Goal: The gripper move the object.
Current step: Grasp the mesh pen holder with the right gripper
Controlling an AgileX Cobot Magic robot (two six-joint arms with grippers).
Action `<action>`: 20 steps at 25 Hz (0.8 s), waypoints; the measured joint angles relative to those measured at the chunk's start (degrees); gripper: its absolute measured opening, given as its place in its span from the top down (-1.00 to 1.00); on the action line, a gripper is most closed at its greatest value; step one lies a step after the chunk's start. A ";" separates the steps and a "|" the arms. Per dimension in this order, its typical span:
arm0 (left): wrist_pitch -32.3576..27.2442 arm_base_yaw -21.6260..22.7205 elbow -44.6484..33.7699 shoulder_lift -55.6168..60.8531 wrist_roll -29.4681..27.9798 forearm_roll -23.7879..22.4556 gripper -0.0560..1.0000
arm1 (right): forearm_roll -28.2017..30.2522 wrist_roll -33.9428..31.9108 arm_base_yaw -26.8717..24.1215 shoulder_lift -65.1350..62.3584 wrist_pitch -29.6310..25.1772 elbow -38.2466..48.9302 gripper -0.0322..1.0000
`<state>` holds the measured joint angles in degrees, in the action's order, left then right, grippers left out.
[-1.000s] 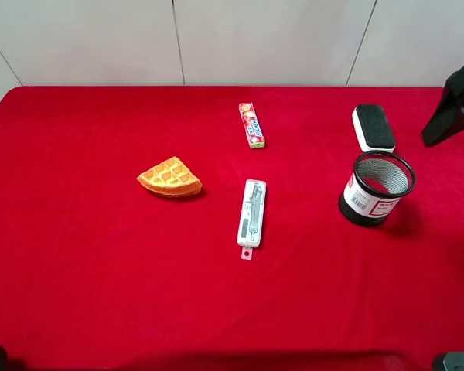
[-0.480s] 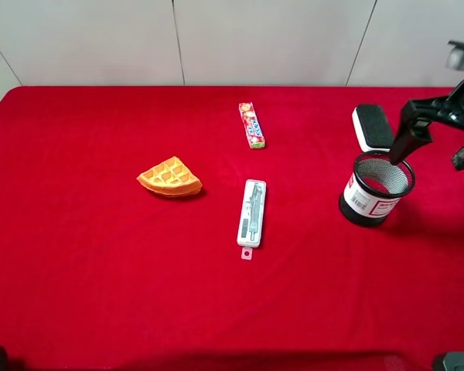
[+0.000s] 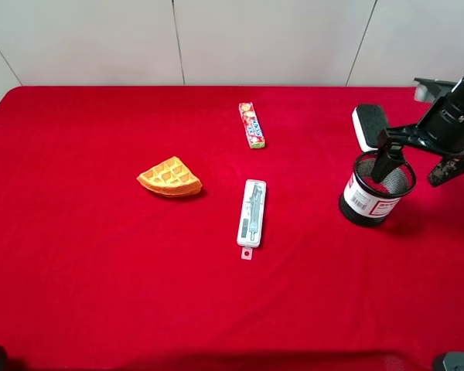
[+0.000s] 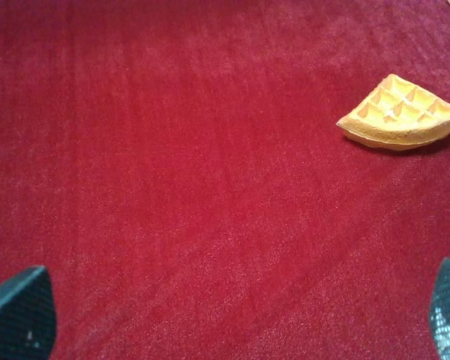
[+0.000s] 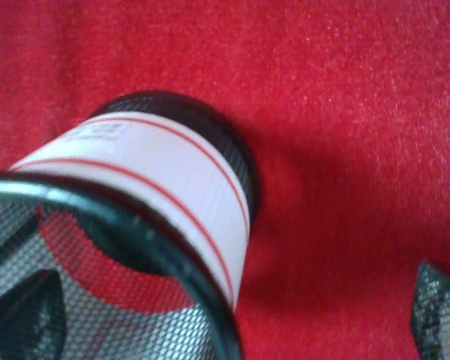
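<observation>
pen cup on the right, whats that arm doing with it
The right gripper is at the black mesh pen cup, jaws open and straddling its wall: one finger is dipped inside the rim, the other is outside. The cup stands upright on the red table beside the eraser, not yet lifted. The left gripper hangs open over bare cloth near the waffle, handling nothing.

The red table held a waffle, candy, a white case, and at the right an eraser and mesh cup.
</observation>
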<state>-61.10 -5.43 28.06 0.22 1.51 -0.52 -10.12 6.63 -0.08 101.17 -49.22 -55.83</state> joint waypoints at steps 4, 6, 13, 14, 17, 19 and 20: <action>0.00 0.00 0.00 0.00 0.00 0.00 -0.99 | 0.59 0.71 0.00 2.25 2.38 0.06 -0.41; 0.00 0.00 0.00 0.00 0.00 0.00 -0.99 | 0.94 0.89 0.00 2.98 3.14 0.06 -0.41; 0.00 0.00 0.00 0.00 0.00 0.00 -0.99 | 1.97 1.07 0.00 4.67 4.18 0.06 -0.41; 0.00 0.00 0.00 0.00 0.00 0.00 -0.99 | 2.01 1.12 0.00 5.03 4.18 0.06 -0.41; 0.00 0.00 0.00 0.00 0.00 0.00 -0.99 | 2.07 1.11 0.00 5.38 4.18 0.26 -0.31; 0.00 0.00 0.00 0.00 0.00 0.00 -0.99 | 2.09 1.11 0.00 5.38 4.07 0.26 -0.12; 0.00 0.00 0.00 0.00 0.00 0.00 -0.99 | 2.14 1.11 0.00 5.38 4.07 0.26 -0.04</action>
<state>-61.10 -5.43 28.06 0.22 1.51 -0.52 -7.99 7.74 -0.08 106.55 -45.15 -55.57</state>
